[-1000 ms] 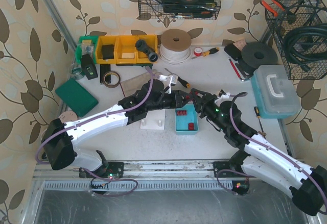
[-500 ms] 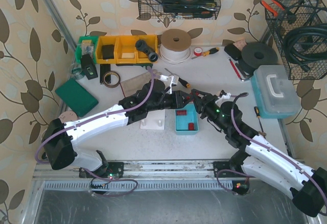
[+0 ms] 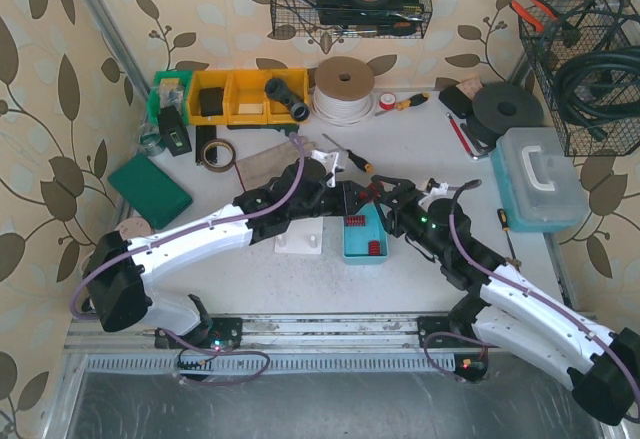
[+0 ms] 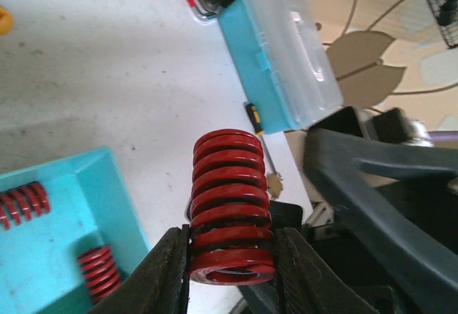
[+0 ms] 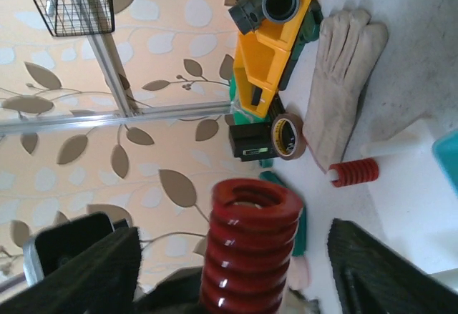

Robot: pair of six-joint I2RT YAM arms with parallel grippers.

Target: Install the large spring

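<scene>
The large spring, red with thick coils, is clamped at its lower end between the fingers of my left gripper, which is shut on it. In the right wrist view the same spring stands between the spread fingers of my right gripper, with a gap on both sides. From above, the two grippers meet over the blue tray, left gripper facing right gripper. A white base lies left of the tray; a small red spring sits on one of its pegs.
The blue tray holds two small red springs. A blue plastic case stands at the right. Yellow bins, a tape roll, a work glove and a green pad lie at the back and left.
My right gripper has opened and let go of the large spring. The left gripper keeps its hold, and both arms have stayed almost where they were.
</scene>
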